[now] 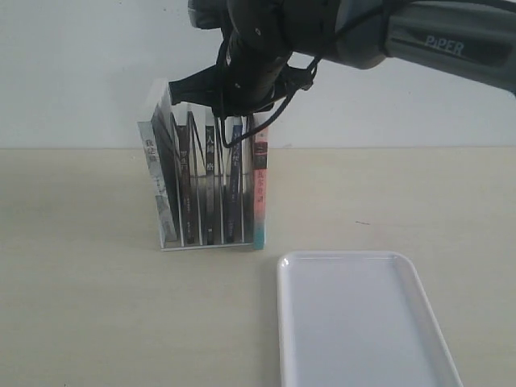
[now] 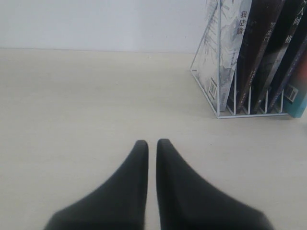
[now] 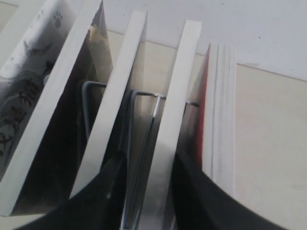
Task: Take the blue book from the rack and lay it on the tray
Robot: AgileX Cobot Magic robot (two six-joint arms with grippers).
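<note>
Exterior view: the rack point(image 1: 201, 244) stands on the pale table point(image 1: 81, 306) left of centre, holding a row of upright books that lean slightly. The blue book point(image 1: 234, 189) sits in it, second from the right end. It has a black-spined book on its left, and the pink-and-teal-spined book point(image 1: 260, 193) stands just beside it at the rack's right edge. A white-covered book point(image 1: 153, 177) closes the row on the far left. The tray point(image 1: 280, 322) lies flat, near and to the right of the rack, apart from it and with nothing on it.

The right arm reaches in from the upper right, and the right claw point(image 1: 235, 121) points down onto the tops of the books above the blue one.

In the right wrist view the claw point(image 3: 149, 165) stands parted, its two dark fingers point(image 3: 112, 191) straddling the top edge of the blue book point(image 3: 168, 120). A wire divider point(image 3: 144, 93) of the rack also falls between them. One finger lies close against the book on the side facing the thick red-edged pink-and-teal book point(image 3: 220, 120). A gap shows between the other finger and the blue book, so the claw is not clamped on it.

In the left wrist view the left claw point(image 2: 152, 143) is over bare table, left of the rack point(image 2: 218, 72). Its fingers are drawn together to a thin slit and hold nothing.
</note>
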